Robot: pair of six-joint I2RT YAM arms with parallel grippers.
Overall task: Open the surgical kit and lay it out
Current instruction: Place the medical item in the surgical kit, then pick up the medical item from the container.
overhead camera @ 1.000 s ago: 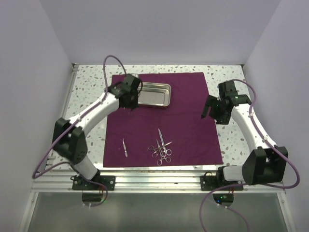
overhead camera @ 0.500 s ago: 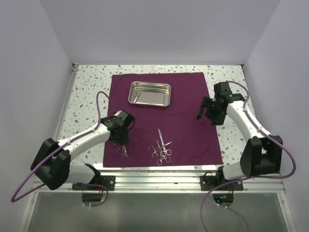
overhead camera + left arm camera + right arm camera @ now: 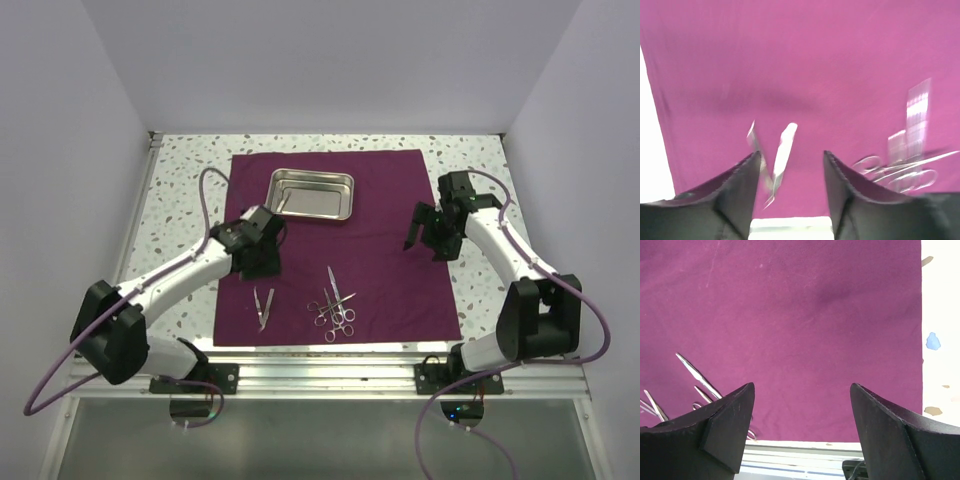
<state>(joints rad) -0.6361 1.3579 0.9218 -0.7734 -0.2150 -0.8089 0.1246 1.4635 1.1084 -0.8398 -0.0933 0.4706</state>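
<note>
The cloth wrap (image 3: 390, 250) lies spread flat, with the tray (image 3: 325, 195) at its far edge, left of centre. The tweezers (image 3: 262, 306) lie near-left, well apart from the overlapping scissors-and-forceps cluster (image 3: 336, 308) to their right. The left gripper (image 3: 262, 265) hovers over the tweezers, fingers apart, holding nothing. The right gripper (image 3: 424, 245) — fingers wide, empty — hangs over the cloth's right side. Risk: picking from the tangled cluster may lift two instruments together — a low finger pass may ruck the cloth.

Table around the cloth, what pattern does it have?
The table is white with scattered dark flecks; top view shows it best.
</note>
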